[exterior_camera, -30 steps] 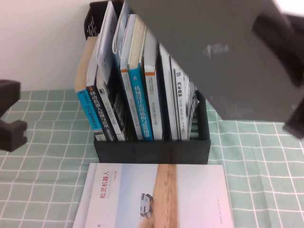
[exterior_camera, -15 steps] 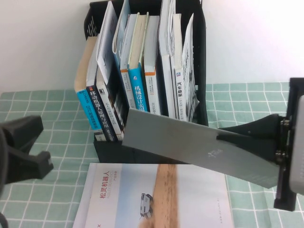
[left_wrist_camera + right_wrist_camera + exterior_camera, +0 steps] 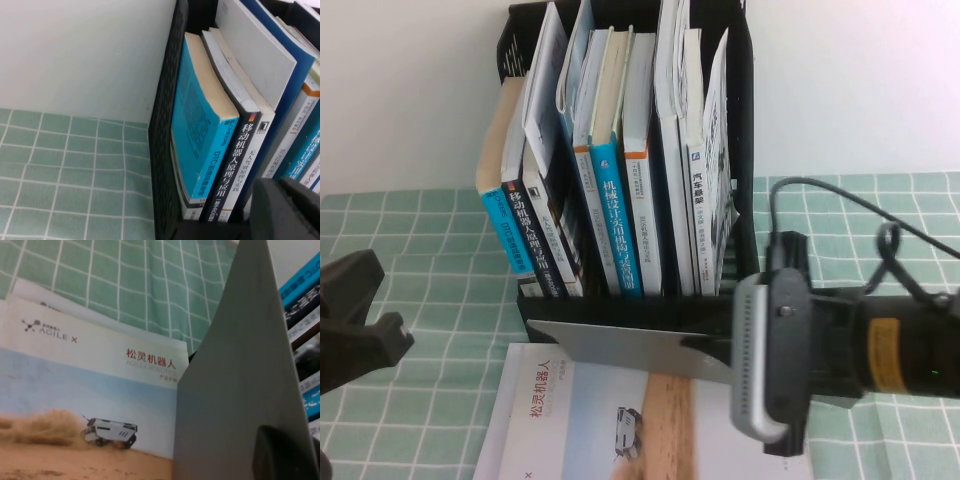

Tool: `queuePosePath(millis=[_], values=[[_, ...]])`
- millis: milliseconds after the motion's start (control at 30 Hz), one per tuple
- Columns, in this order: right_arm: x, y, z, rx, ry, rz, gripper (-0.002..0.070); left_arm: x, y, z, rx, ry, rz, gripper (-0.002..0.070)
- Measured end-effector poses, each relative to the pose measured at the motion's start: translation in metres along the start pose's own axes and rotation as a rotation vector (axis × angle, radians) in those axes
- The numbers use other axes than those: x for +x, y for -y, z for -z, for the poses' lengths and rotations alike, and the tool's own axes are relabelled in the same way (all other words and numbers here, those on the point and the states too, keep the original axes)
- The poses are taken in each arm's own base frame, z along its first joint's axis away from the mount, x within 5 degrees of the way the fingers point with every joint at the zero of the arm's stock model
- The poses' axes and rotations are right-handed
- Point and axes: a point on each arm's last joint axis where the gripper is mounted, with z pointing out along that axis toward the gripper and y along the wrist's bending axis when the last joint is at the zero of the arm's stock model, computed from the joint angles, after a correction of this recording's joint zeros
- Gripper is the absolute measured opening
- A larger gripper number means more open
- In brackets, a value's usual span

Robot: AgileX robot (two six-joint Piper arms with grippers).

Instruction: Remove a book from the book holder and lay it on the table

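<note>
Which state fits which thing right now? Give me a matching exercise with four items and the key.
Things:
1. right gripper
2. left gripper
3. book holder
4. pale book

States:
A. lying flat on the table, in front of the holder
B. standing on the table, full of upright books
C. off to the left of the holder, holding nothing
D. shut on the book, grey side down, just above the flat one

Pairs: 1-D, 2-C, 3-B, 4-A
</note>
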Motion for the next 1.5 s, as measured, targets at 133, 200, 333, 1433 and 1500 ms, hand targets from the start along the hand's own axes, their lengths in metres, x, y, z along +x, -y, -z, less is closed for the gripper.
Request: queuePosePath(millis=[133,200,333,1433,1500], values=[[-0.008,0.004,-0.021,-0.014,0.01,0.036,0.0003,-0.001,0.0,0.0,0.001,0.014,-0.004,-0.0003],[-0.016,0.009,-0.03,-0.013,0.033,0.063,0.0003,-0.001,0.0,0.0,0.001,0.016,-0.005,-0.0003],[-0.026,0.019,-0.041,-0.002,0.054,0.088,0.0003,-0.002,0.0,0.0,0.001,0.017,-0.006,-0.0003],[-0.042,0.008,-0.036,-0.21,0.13,-0.226,0.0478,-0.002,0.006,0.0,0.064,0.025,-0.02,-0.0003],[-0.046,0.014,-0.029,-0.158,0.131,-0.188,0.0437,-0.002,0.006,0.0,0.066,0.025,-0.02,-0.0003]])
